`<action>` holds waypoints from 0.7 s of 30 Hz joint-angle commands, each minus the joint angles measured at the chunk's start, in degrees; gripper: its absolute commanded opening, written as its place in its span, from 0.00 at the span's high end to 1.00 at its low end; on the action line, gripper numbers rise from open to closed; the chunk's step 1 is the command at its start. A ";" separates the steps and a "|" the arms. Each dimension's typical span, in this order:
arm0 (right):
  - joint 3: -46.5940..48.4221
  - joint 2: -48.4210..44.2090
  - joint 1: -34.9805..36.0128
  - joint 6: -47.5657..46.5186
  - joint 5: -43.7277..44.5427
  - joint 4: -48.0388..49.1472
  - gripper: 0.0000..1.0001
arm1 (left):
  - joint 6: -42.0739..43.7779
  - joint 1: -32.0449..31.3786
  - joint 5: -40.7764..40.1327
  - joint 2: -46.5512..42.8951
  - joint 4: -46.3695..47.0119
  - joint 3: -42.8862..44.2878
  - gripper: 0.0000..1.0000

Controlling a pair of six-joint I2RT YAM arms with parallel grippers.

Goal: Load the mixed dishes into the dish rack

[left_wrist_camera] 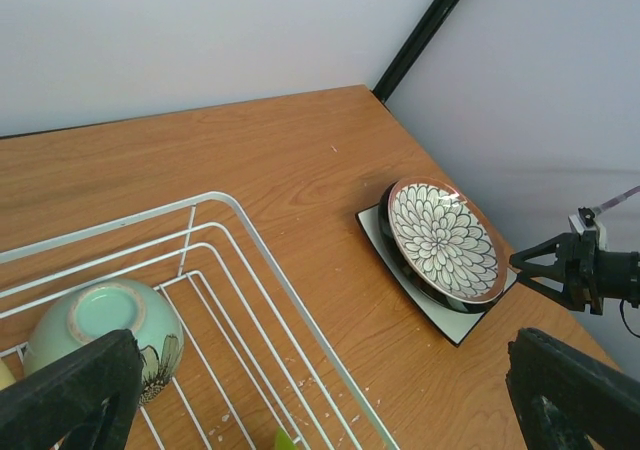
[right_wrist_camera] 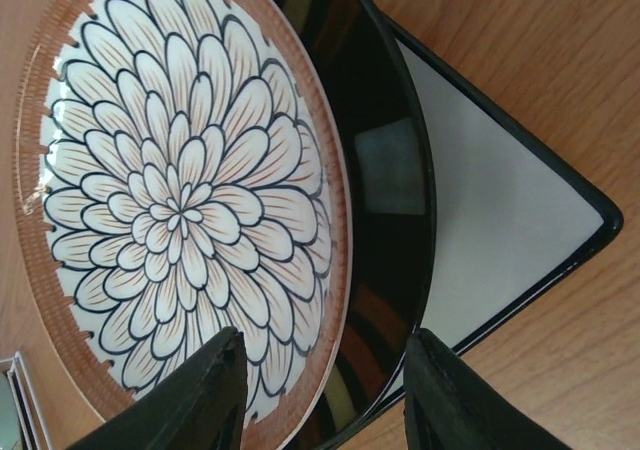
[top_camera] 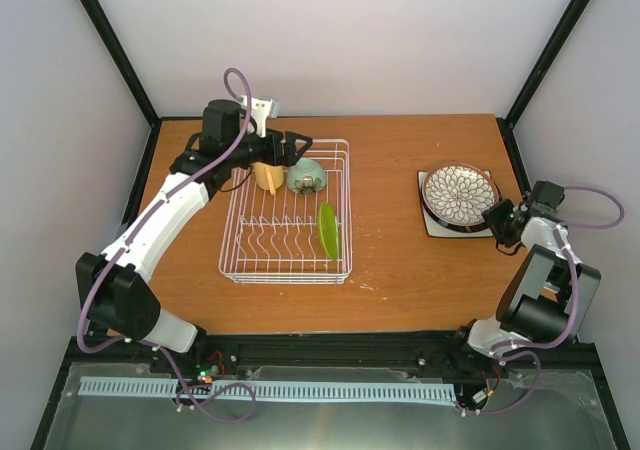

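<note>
The white wire dish rack holds an upturned pale mint bowl, a yellow cup and a lime-green plate standing on edge. My left gripper hovers open and empty over the rack's back, above the bowl. At the right, the petal-patterned plate lies on a dark-rimmed plate, which lies on the square white plate. My right gripper is open at the stack's right edge. In its wrist view the fingers straddle the rims of the petal plate and the dark plate.
The rack's right rim runs well below and to the right of my left gripper. Bare wooden table lies between the rack and the plate stack. Black frame posts and pale walls close in the back and sides.
</note>
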 commanded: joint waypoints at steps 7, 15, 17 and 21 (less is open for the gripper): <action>1.69 4.63 0.35 1.75 0.37 4.72 0.56 | 1.61 0.94 -0.06 0.48 2.08 -0.63 0.00; 1.94 7.06 1.73 2.58 -0.06 7.46 0.57 | 1.72 1.07 -0.22 1.29 2.44 -0.90 0.00; 2.25 7.93 2.13 2.68 -0.23 7.86 0.58 | 1.68 1.10 -0.24 1.37 2.41 -0.83 0.00; 2.86 9.75 3.00 2.76 -0.50 8.58 0.62 | 1.77 1.19 -0.42 1.74 2.52 -0.91 0.00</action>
